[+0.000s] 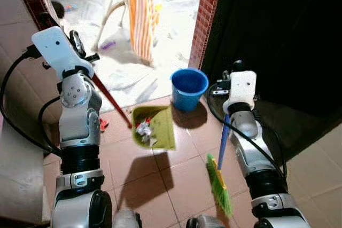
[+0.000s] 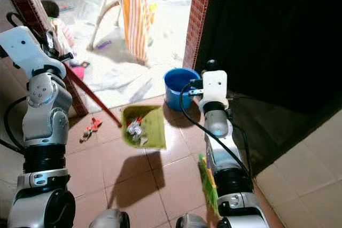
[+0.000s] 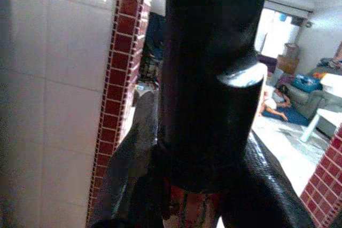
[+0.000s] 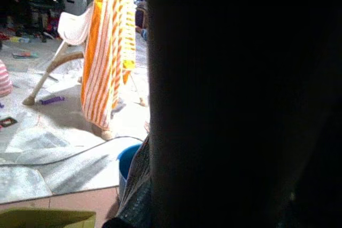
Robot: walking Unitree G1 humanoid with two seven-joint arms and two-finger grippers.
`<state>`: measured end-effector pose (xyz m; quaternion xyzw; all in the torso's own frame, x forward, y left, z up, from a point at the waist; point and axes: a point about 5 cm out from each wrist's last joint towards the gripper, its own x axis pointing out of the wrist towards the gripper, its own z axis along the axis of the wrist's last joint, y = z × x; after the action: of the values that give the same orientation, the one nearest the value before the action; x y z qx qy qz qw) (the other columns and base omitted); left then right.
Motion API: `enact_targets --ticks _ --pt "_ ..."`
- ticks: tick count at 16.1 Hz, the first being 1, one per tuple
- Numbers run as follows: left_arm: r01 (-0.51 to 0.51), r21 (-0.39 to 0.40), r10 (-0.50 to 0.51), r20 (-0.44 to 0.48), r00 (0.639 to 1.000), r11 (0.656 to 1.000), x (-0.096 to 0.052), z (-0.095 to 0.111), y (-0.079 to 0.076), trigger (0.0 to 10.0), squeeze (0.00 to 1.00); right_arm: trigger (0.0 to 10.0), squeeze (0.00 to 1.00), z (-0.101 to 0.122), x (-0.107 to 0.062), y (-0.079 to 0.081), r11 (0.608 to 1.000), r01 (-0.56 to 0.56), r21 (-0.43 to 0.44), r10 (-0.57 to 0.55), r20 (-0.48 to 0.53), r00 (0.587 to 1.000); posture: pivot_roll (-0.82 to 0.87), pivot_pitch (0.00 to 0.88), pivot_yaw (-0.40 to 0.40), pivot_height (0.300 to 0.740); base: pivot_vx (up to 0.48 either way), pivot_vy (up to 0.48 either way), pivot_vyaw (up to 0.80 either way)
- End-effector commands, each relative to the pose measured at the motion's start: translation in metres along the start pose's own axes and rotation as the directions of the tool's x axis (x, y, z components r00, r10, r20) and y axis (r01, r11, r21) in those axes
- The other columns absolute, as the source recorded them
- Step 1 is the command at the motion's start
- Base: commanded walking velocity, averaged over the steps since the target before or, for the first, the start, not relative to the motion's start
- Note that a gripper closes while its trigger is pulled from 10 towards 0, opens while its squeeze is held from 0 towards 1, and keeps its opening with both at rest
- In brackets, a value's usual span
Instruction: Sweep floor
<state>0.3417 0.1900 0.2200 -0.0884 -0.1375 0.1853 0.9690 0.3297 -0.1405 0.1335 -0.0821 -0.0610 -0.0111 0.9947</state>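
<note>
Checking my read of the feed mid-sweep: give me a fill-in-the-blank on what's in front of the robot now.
1. The dustpan held above the tiles is coloured ____.
2. The blue bucket stands on the robot's ____ side of the dustpan.
3. The right end effector holds a broom by its ____ handle.
4. The paper scraps lie ____ the dustpan.

Missing words: green; right; blue; in
</note>
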Motion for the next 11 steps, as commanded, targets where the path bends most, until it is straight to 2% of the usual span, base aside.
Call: enact_targets --ticks 1,3,6,11 --pt "0.029 -0.062 -0.022 0.109 0.994 0.998 0.005 0.025 -0.013 10.0 0.00 10.0 0.00 0.012 0.002 -0.002 1.000 0.000 -0.010 0.001 0.056 0.998 0.00 0.007 -0.020 0.740 0.480 0.000 0.00" --pt "0.042 -0.092 -0.029 0.142 0.989 0.995 0.014 0.036 -0.024 10.0 0.00 10.0 0.00 0.013 0.003 0.002 1.000 -0.009 -0.003 0.009 0.057 0.998 0.00 0.004 -0.020 0.740 0.480 0.000 0.00" --pt "0.061 -0.107 -0.043 0.160 0.986 0.992 0.018 0.043 -0.031 10.0 0.00 10.0 0.00 0.014 0.003 0.003 1.000 -0.014 0.000 0.014 0.062 0.998 -0.01 0.005 -0.016 0.740 0.480 0.000 0.00" --pt "0.048 -0.120 -0.028 0.170 0.985 0.992 0.021 0.045 -0.033 10.0 0.00 10.0 0.00 0.015 0.004 0.003 1.000 -0.017 0.002 0.017 0.062 0.998 -0.01 0.005 -0.018 0.740 0.480 0.000 0.00"
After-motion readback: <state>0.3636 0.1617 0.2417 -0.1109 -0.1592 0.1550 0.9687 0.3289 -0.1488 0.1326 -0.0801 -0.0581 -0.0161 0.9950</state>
